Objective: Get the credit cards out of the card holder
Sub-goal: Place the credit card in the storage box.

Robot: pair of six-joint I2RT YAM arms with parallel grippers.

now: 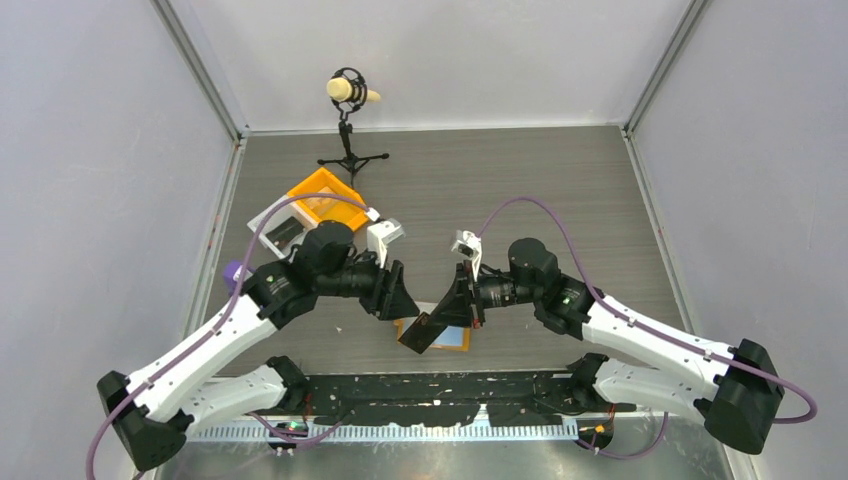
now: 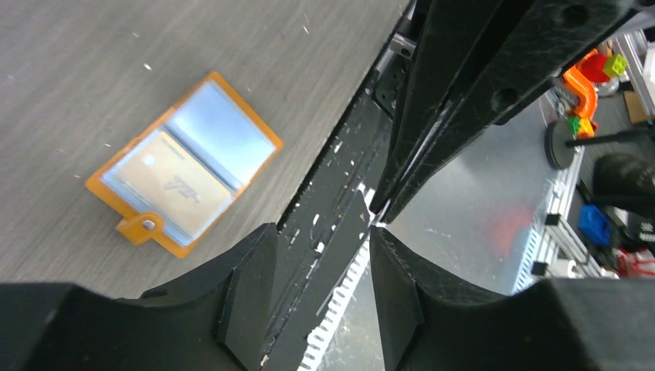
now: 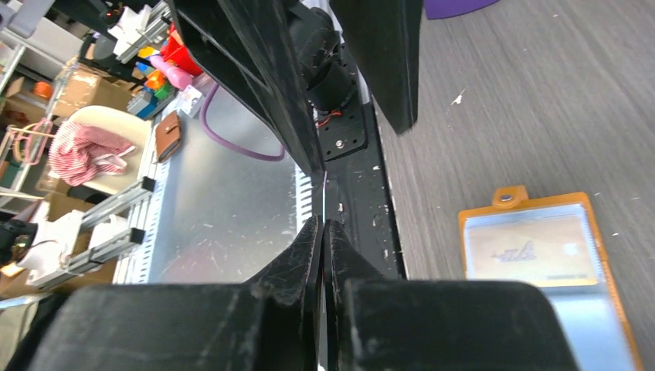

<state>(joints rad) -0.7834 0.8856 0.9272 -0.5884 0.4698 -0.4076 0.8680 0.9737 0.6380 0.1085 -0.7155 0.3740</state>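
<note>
Credit card (image 1: pixel 426 332), a dark one, is clamped by one thin edge in the tightly clenched right claw (image 3: pixel 324 228) and hangs tilted in the air well above the card holder (image 2: pixel 141 226). The left claw (image 2: pixel 320 232) moves close beside it, released and empty, its fingers well apart. I judge the main risk to be the hold itself: the card is slick and gripped only at its margin, so a quick swing could make it pivot or slip, dropping it back onto the holder or over the near edge onto the metal rail (image 1: pixel 400 430). With both claws this close, a careless approach by the left one could also knock the card loose. The holder lies open and flat on the counter (image 1: pixel 500 180) near its front edge. One pocket holds a second card (image 2: pixel 170 185), pale behind the clear panel; the other pocket (image 2: pixel 224 131) looks empty. Nothing pins the holder, so pulling that card may drag it. Further back an orange bin (image 1: pixel 325 195) stands; I cannot make out its contents.
</note>
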